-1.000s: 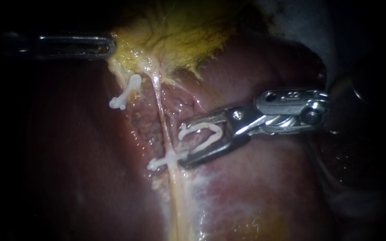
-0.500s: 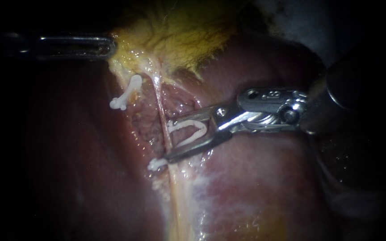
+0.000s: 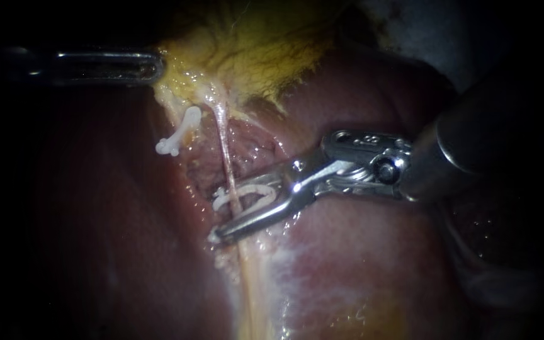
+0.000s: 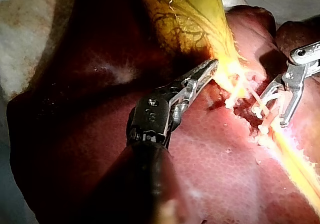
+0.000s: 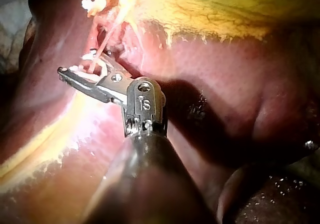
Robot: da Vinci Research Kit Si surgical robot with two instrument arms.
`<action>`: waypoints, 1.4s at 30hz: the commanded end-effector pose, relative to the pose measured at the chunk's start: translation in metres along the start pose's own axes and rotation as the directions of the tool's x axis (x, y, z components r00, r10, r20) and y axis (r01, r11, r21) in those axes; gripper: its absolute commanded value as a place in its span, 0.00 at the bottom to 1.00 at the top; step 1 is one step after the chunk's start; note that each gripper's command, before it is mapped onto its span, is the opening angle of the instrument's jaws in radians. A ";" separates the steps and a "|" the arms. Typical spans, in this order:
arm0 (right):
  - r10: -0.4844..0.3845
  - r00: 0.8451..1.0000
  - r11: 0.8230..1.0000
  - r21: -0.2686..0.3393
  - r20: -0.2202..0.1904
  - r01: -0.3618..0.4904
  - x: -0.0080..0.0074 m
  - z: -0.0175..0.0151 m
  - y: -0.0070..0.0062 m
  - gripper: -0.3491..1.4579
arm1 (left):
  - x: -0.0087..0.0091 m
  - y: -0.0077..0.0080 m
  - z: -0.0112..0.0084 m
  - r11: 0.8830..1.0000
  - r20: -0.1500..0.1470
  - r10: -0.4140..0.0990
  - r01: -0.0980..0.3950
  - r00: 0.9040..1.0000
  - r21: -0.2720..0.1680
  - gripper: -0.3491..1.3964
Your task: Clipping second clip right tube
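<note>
The right tube (image 3: 224, 148), thin and pale, runs down from the yellow gallbladder (image 3: 253, 44) across the liver (image 3: 360, 252). My right instrument (image 3: 219, 213) reaches in from the right and holds a white clip (image 3: 250, 194) between its jaws. That clip straddles the tube and is still partly spread. The lower jaw lies over another white clip further down the same tube and hides most of it. In the right wrist view the right instrument (image 5: 75, 62) shows the tube crossing between its jaws. My left instrument (image 3: 151, 66) grips the gallbladder's yellow edge, as the left wrist view also shows for the left instrument (image 4: 212, 66).
A white clip (image 3: 177, 133) sits on the left tube, just below the gallbladder's edge. Raw, rough tissue (image 3: 203, 170) lies between the two tubes. Pale fatty tissue (image 3: 253, 289) follows the tube downward. White cloth (image 3: 423, 31) lies beyond the liver.
My right instrument has moved left until its jaws and the clip straddle the right tube. The jaws have narrowed and the clip has flattened. The left instrument has not moved.
</note>
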 end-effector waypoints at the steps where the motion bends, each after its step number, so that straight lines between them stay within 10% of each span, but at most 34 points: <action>1: 0.009 1.000 1.000 0.016 -0.013 -0.008 0.0000 0.0000 -0.0001 0.46 | 0.0000 0.0000 0.0000 1.000 0.000 0.000 0.000 1.000 0.000 0.00; 19: 0.103 0.994 0.986 0.138 -0.038 -0.097 -0.0017 0.0025 -0.0005 0.38 | 0.0001 -0.0001 0.0002 1.000 0.000 0.000 0.000 1.000 0.001 0.00; 42: 0.194 0.980 0.966 0.182 -0.035 -0.184 -0.0007 0.0023 0.0000 0.00 | 0.0001 -0.0002 0.0003 1.000 0.000 0.000 0.000 1.000 0.000 0.00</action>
